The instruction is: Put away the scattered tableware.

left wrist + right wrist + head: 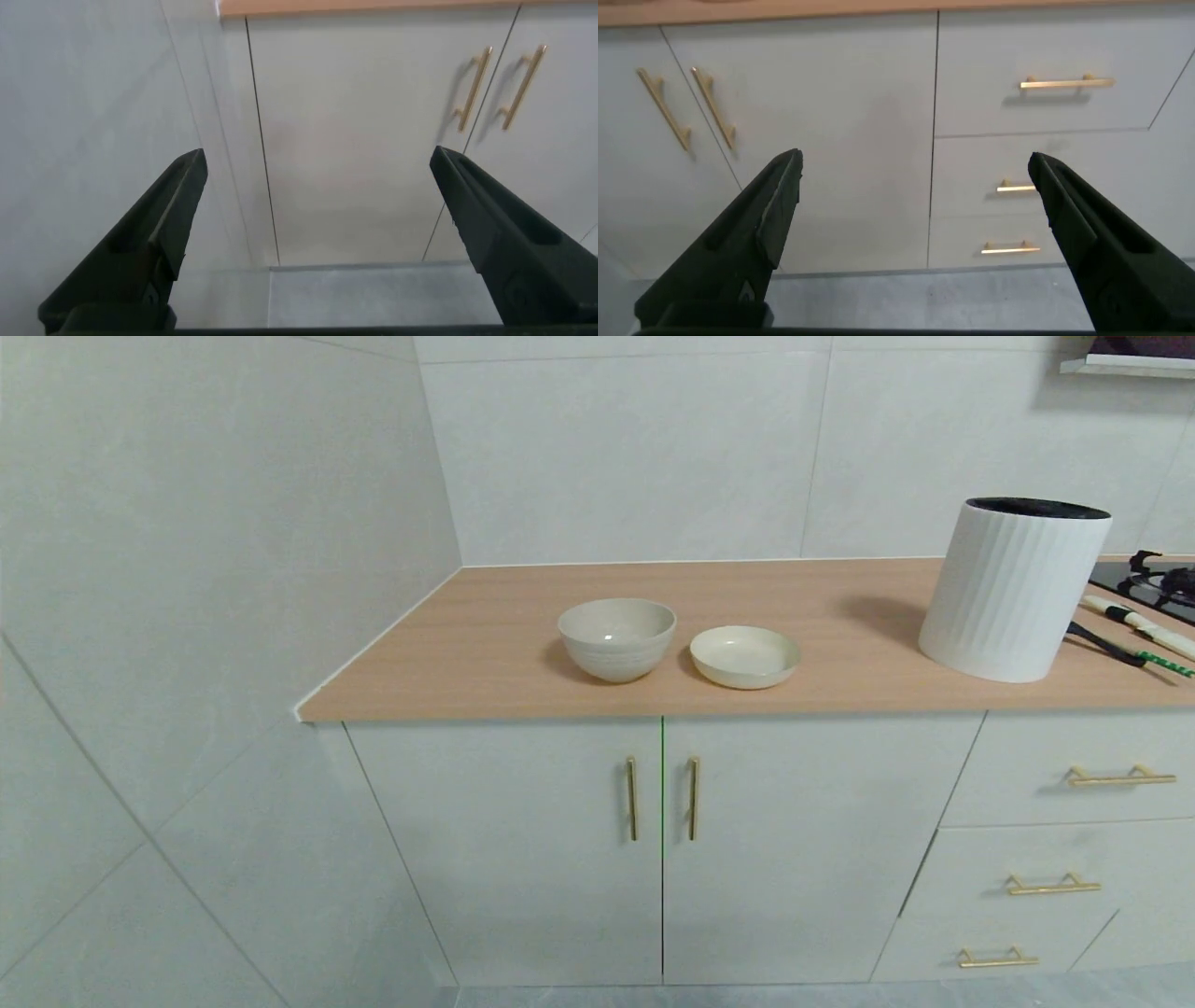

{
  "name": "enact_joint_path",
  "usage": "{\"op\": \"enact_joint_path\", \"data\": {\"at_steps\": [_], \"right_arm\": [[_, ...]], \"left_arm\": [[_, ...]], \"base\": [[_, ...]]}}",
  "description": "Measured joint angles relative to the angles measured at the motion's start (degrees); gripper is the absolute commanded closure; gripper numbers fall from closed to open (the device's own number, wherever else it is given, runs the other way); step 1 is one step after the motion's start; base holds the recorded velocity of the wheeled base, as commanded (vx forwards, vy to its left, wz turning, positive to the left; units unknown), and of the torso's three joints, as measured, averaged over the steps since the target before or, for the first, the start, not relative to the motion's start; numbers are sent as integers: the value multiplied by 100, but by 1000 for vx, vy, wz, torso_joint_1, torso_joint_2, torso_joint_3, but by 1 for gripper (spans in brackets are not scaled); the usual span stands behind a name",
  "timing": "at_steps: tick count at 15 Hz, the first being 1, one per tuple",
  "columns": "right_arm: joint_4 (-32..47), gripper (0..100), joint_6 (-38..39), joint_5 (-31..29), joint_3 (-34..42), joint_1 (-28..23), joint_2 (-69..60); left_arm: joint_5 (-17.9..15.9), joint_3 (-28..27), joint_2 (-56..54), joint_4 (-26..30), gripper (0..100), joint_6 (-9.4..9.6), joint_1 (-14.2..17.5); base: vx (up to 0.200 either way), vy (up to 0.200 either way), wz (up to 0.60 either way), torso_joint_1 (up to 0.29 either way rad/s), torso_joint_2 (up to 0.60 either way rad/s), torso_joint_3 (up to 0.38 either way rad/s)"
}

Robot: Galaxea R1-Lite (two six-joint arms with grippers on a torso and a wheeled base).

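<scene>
A deep grey-beige bowl [617, 637] stands on the wooden countertop [467, 653], near its front edge. Just to its right sits a shallow cream dish [744, 655], close to the bowl but apart from it. My left gripper [318, 168] hangs low in front of the cabinet doors, open and holding nothing. My right gripper [915, 168] is also low, facing the cabinet and drawer fronts, open with nothing between its fingers.
A tall white ribbed container [1013, 586] stands at the right of the counter, with utensils [1134, 635] and a stove [1153, 581] beyond. Below are two cabinet doors with gold handles [662, 798] and drawers [1074, 831] to the right. A tiled wall closes off the left.
</scene>
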Motion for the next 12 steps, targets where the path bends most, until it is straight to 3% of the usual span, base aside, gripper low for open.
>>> {"op": "enact_joint_path", "data": {"at_steps": [12], "right_arm": [[0, 0, -2, -2, 0, 0, 0]], "left_arm": [[0, 0, 0, -6, 0, 0, 0]], "base": [[0, 0, 0, -145, 432, 284]]}}
